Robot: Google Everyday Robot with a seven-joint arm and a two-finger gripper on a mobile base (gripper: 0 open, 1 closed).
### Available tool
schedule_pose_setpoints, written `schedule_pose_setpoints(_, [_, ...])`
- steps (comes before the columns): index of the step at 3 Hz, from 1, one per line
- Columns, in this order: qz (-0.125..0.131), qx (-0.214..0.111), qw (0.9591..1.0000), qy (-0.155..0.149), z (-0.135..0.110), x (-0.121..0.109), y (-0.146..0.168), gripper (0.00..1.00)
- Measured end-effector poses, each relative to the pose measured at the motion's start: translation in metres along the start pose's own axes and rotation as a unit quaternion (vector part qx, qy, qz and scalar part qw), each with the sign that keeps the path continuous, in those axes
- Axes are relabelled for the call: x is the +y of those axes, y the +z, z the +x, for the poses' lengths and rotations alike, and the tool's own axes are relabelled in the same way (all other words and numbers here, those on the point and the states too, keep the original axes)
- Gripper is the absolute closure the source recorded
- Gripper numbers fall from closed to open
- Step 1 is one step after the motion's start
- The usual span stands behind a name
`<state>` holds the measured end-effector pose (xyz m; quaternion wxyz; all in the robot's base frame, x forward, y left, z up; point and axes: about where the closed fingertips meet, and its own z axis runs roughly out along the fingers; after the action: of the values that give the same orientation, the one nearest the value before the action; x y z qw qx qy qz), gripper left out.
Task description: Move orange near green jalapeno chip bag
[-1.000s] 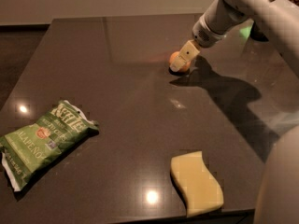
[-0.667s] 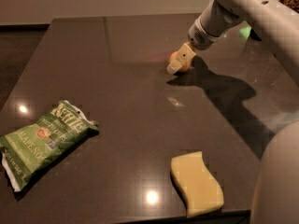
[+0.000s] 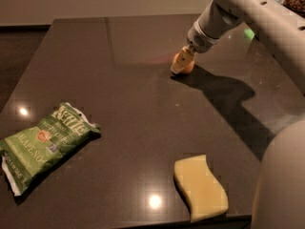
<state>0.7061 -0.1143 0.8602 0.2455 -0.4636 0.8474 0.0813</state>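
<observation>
The orange (image 3: pixel 188 67) sits on the dark table (image 3: pixel 143 104) near the back, a little right of centre, mostly covered by my gripper (image 3: pixel 181 64), which comes down on it from the upper right. The green jalapeno chip bag (image 3: pixel 44 144) lies flat near the table's front left edge, far from the orange.
A pale yellow wavy sponge (image 3: pixel 200 187) lies at the front right near the table's edge. My arm (image 3: pixel 248 8) reaches over the back right corner and casts a shadow across the right side. The robot's white body (image 3: pixel 281 180) fills the lower right.
The arm has leaned slightly to the left above the orange. The gripper stays at the orange, which is in nearly the same spot. The bag and sponge have not moved.
</observation>
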Motion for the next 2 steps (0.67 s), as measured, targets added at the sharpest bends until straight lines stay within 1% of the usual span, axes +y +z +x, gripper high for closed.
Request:
schedule_pose_setpoints(1, [-0.012,-0.001,0.9998,-0.015,-0.006,0.01,-0.005,0.69])
schedule_pose_setpoints(2, [-0.023,-0.008,0.9987,-0.045,-0.019,0.028,-0.016,0.93])
